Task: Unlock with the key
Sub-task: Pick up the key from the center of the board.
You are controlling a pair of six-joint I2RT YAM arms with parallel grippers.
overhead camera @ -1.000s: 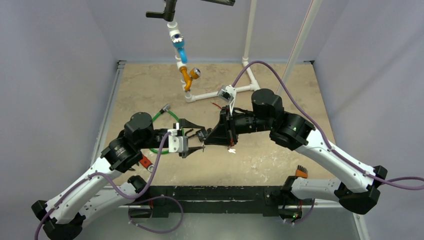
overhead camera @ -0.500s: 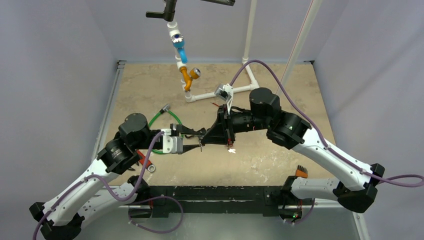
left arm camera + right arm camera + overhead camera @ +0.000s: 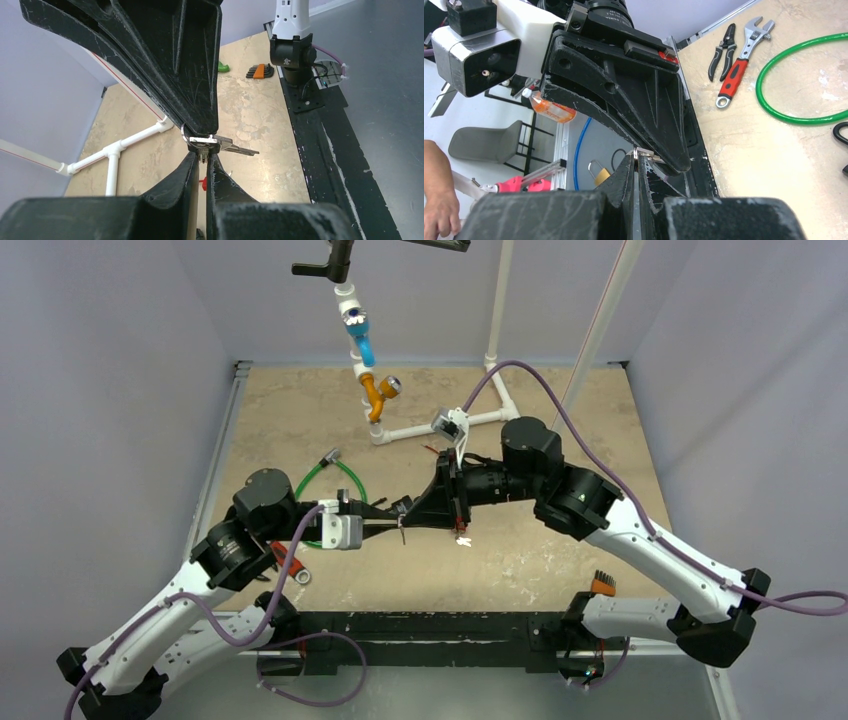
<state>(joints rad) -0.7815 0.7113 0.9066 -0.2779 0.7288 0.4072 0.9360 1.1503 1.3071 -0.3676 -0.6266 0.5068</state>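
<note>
Far left on the table (image 3: 290, 410) lies a red-handled wrench (image 3: 288, 562), with pliers (image 3: 720, 50) beside it; next comes a green cable (image 3: 759, 85) in a loop. The left gripper (image 3: 393, 530) reaches rightward above the table; its fingers (image 3: 190, 172) are drawn together and clamped on the keys (image 3: 235, 147), pinching a small part of the bunch. The keys hang in the air between the two grippers, over the table's middle; one blade sticks out sideways, and the ring (image 3: 183, 134) sits just beside the fingertips. The right gripper (image 3: 410, 522) meets the left tip to tip, its jaws closed on the same bunch from the other side. Behind stands a white pipe frame (image 3: 420, 428); at the near right edge lies a hex-key set (image 3: 600, 583).
</note>
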